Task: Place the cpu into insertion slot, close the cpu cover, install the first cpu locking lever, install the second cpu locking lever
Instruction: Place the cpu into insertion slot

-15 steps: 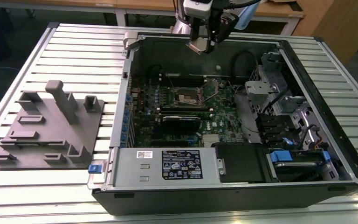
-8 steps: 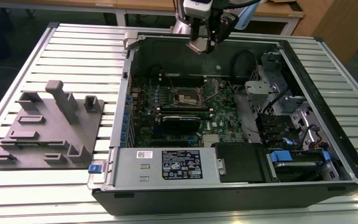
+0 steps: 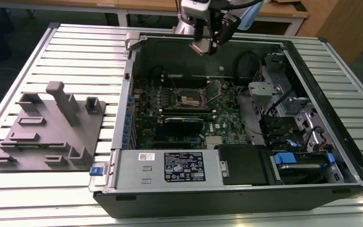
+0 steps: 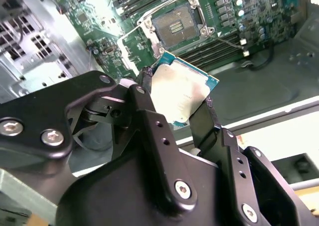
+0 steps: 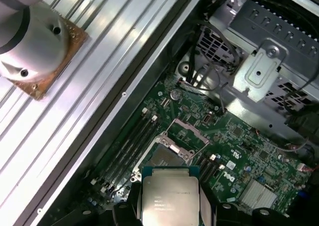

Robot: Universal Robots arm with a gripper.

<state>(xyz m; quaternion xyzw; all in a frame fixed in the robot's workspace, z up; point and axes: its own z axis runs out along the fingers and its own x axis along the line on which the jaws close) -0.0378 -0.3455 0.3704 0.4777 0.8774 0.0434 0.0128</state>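
Observation:
My gripper (image 3: 205, 46) hangs over the far side of the open computer case, shut on the cpu (image 3: 202, 46). In both wrist views the cpu (image 4: 182, 94) (image 5: 170, 196) is a square silver-topped chip pinched by its edges between the two black fingers (image 4: 149, 116). The insertion slot (image 3: 193, 98) (image 4: 174, 22) (image 5: 162, 158) lies uncovered on the green board, below the chip and well apart from it. The cpu cover (image 5: 188, 135) stands tilted up at the slot's right edge. A thin wire lever (image 5: 198, 147) sticks out beside it.
A power supply box (image 3: 185, 166) with a black label fills the case's near side. Drive cages (image 3: 295, 118) and cables crowd the exterior view's right. A grey fixture plate (image 3: 43, 137) sits on the slatted table (image 3: 81, 47). Long memory slots (image 5: 127, 151) flank the socket.

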